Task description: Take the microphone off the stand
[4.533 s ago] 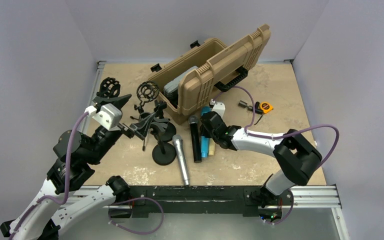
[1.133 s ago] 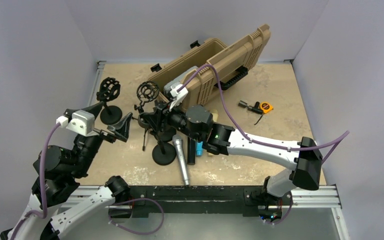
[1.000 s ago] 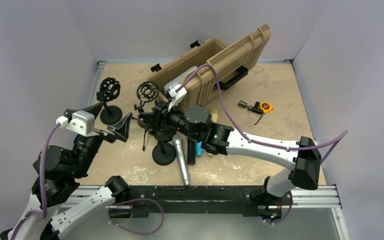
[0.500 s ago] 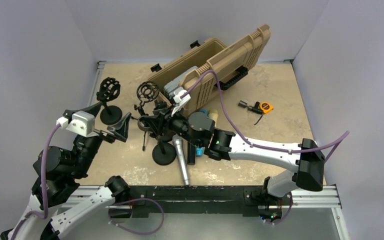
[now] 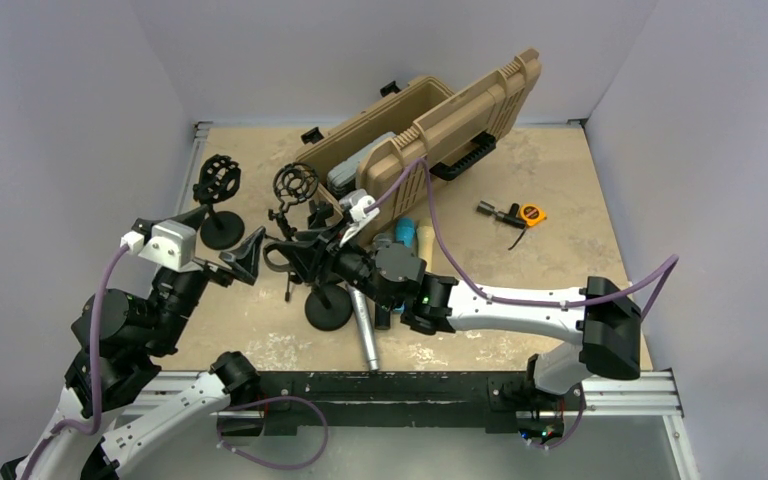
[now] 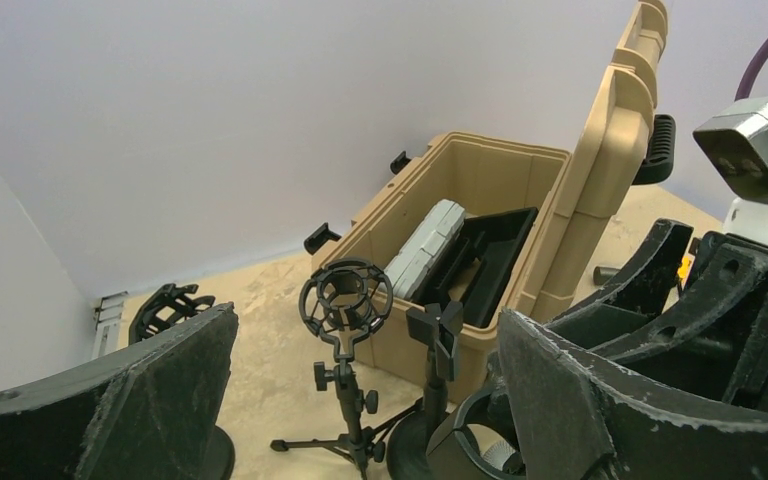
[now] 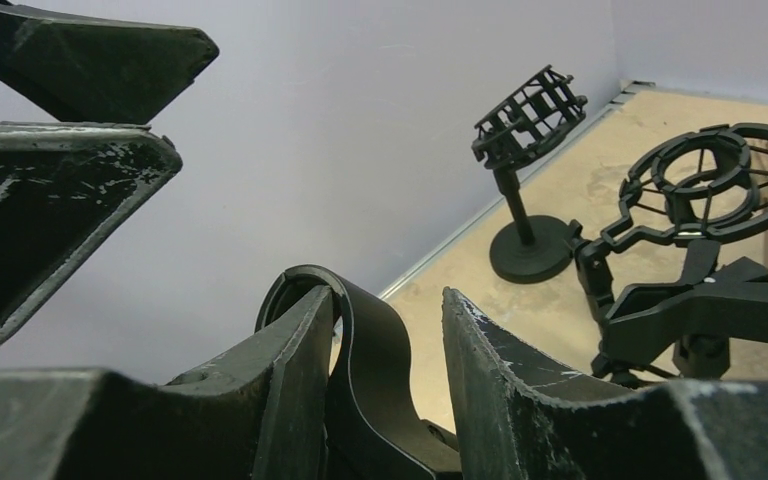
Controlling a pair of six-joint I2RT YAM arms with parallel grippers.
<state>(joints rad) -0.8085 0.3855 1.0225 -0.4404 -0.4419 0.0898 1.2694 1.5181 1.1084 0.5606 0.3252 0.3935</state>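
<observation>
At the far left of the tabletop (image 5: 560,180), a black cage mount (image 5: 219,178) stands upright on a round base near the wall. Just in front of it, the left hand (image 5: 228,232) hangs above the surface with its fingers spread wide and nothing between them. In the left wrist view, a second cage mount (image 6: 345,300) on a small tripod shows through that gap, well beyond the fingers.

Next to the right, the right hand (image 7: 385,330) is drawn narrow, its two fingers pressed on either side of a curved black clip (image 7: 375,400). The clip seems to belong to the stand (image 5: 327,312), whose round base sits on the tabletop just below the hand. The overhead view is too cluttered there to be sure.

The silver microphone (image 5: 365,335) lies flat on the tabletop just to the right of that base and off the stand. Its upper part is hidden under the right arm. A black microphone (image 5: 384,318) lies beside it and is mostly covered.

Behind them is a tan case (image 5: 460,120) with its lid raised. Further right, an orange tape measure (image 5: 530,212) lies well apart from the rest.
</observation>
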